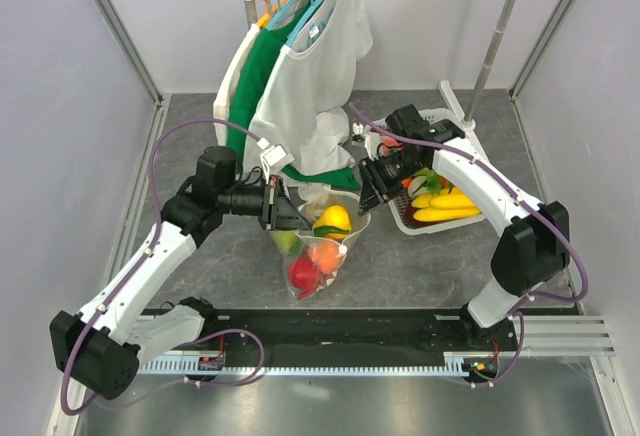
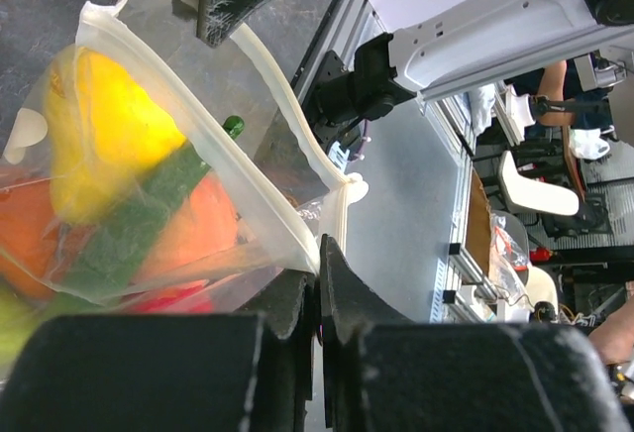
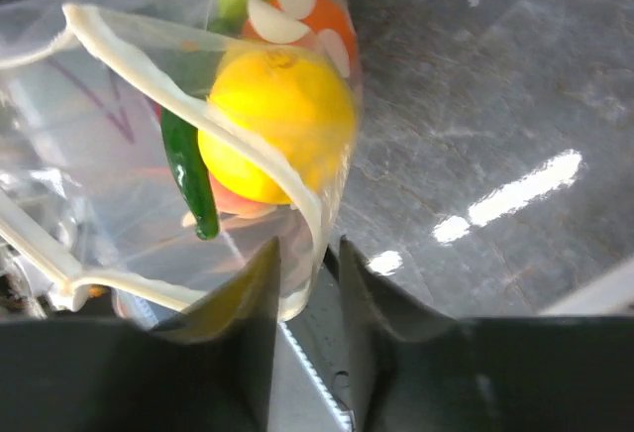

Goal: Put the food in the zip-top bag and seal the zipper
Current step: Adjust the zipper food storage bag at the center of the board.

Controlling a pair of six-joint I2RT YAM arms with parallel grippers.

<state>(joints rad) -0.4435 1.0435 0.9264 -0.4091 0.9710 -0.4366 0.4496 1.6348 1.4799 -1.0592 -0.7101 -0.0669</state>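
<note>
While the left gripper (image 2: 319,266) clamps the floppy zip-top bag (image 2: 248,244), the right gripper (image 3: 309,259) straddles its pale zipper (image 3: 149,72), half-parted.

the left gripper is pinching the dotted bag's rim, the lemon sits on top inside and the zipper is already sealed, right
No, the zipper is not sealed: the right wrist view shows its two strips apart, the mouth gaping over the lemon. The rest holds: the left gripper pinches the rim of the zip-top bag, and the lemon sits on top inside.
</note>
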